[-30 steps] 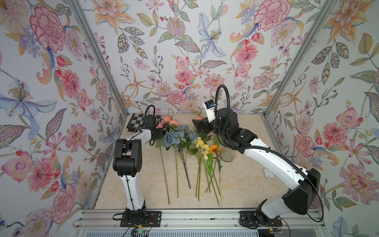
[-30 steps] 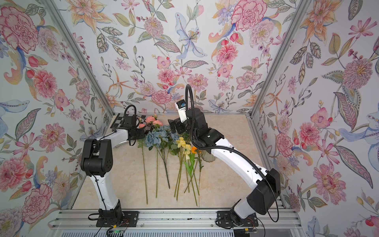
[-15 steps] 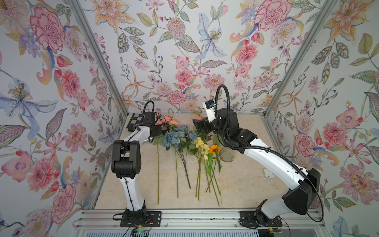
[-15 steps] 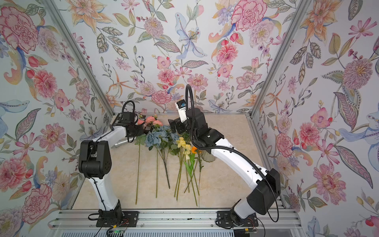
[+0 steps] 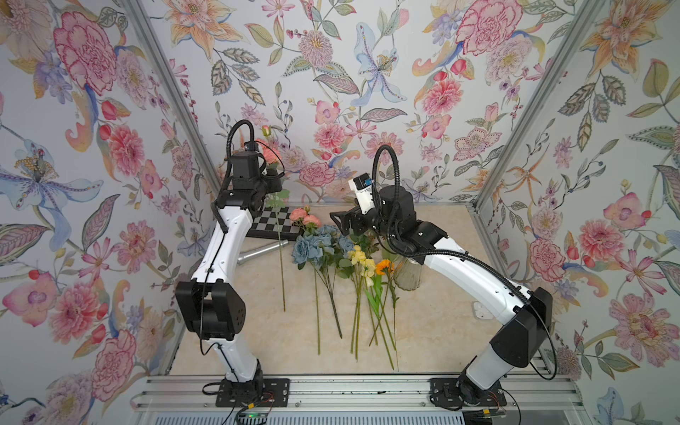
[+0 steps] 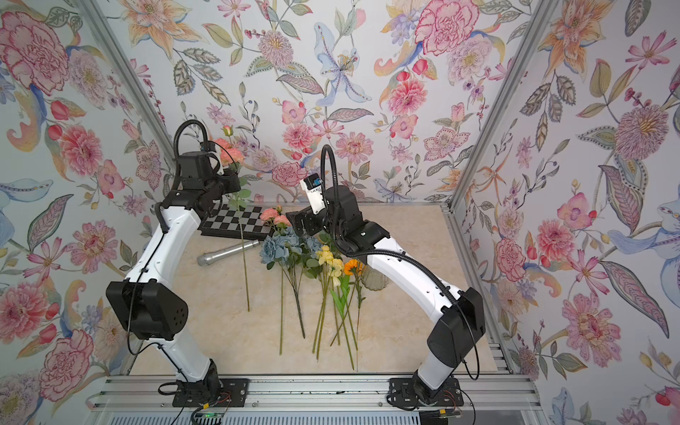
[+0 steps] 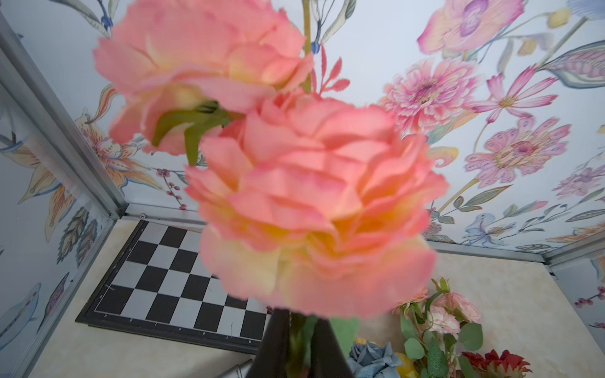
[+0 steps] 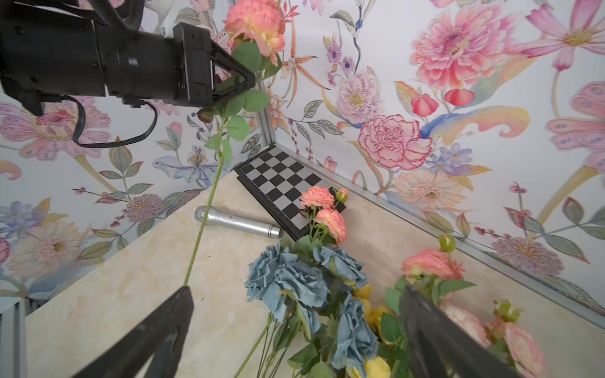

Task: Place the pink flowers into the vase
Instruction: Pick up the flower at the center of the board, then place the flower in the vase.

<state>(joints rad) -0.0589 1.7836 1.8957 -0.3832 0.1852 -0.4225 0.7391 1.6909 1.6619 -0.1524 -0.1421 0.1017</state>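
At the left, the left gripper point(image 5: 275, 181) is raised above the table's back corner, its jaws pinched tight on the stem of a pink spray point(image 5: 268, 153) just under the blooms. The flowers point up against the wallpaper and fill the left wrist view point(image 7: 314, 203), and the long stem hangs down in front of the chessboard point(image 5: 270, 222) and the silver microphone point(image 5: 257, 253). Whether its tip touches the table point(image 5: 441, 323) cannot be told. Next comes a second pink spray point(image 5: 303, 217), lying flat with its blooms at the chessboard's edge, beside a bunch of blue roses point(image 5: 312, 246). The right gripper point(image 8: 294, 291) hovers high over these, jaws spread wide and holding nothing; a third pink spray point(image 8: 429, 265) lies just beside one finger. Further right lie yellow flowers point(image 5: 360, 259) and an orange one point(image 5: 384, 265), touching the vase point(image 5: 406, 276), which stands upright on the table, half hidden under the right arm, well apart from the held spray.
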